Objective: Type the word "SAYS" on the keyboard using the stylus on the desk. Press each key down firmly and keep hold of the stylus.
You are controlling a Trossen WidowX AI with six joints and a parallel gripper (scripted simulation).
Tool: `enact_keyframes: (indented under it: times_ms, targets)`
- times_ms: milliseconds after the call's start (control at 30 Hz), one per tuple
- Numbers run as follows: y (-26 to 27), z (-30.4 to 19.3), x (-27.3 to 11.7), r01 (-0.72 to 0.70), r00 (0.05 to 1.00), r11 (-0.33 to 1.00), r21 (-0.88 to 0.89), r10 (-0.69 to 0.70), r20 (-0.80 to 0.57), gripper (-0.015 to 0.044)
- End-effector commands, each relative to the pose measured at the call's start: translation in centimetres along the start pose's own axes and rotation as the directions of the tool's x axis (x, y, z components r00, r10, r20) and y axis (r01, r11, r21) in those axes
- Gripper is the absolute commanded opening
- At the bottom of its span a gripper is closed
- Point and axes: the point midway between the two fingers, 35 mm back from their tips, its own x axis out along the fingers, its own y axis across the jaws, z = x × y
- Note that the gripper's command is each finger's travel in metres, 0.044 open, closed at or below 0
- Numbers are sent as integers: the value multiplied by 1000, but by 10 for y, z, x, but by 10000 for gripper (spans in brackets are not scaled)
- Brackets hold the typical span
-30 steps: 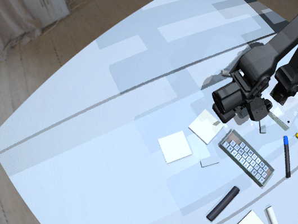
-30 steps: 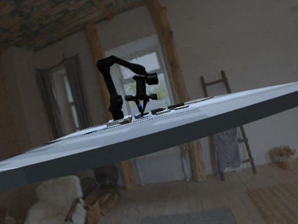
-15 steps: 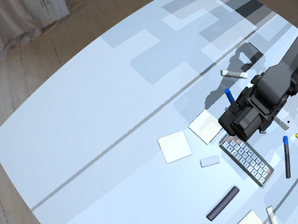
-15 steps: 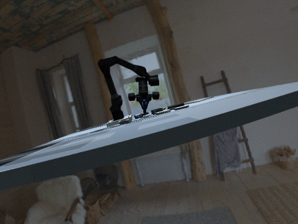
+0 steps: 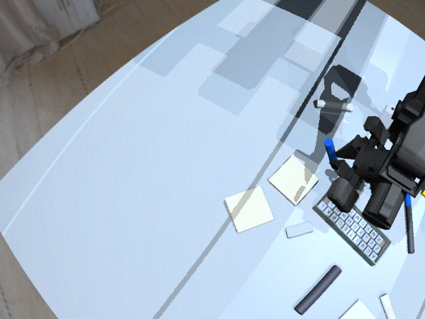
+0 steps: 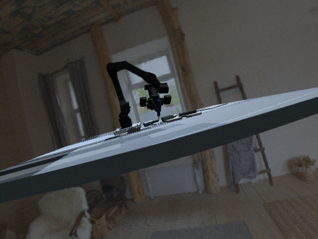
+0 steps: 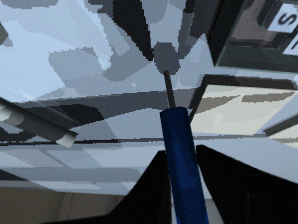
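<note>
Gripper (image 7: 179,167) fingers are closed firmly around a blue stylus (image 7: 181,150), holding it by its upper barrel. In the wrist view the dark fingers flank the blue shaft, and a thin dark tip extends from it toward the desk surface. In the exterior view the stylus (image 6: 158,105) hangs nearly upright, tip down, above the desk (image 6: 210,126) and seemingly not touching it, though that is hard to judge.

From the top view, the stylus (image 5: 330,150) sits just off the far left end of the keyboard (image 5: 354,230), not yet over the keys. The keyboard's long axis runs diagonally from that corner toward the near right, and the arm's wrist housing covers part of its far long edge. In the wrist view a key marked S (image 7: 285,21) shows at the upper right edge, so the first key appears to lie to the tip's right and ahead.

Two pale paper squares (image 5: 293,179) lie left of the keyboard.
</note>
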Motion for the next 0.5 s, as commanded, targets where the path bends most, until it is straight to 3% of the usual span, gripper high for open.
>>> enact_keyframes:
  times_ms: [0,467]
  targets:
    - [-8,1,-10,51,995,998,-30,-53,-82,0]
    - [-31,11,-53,235,914,961,-143,-269,-302,0]
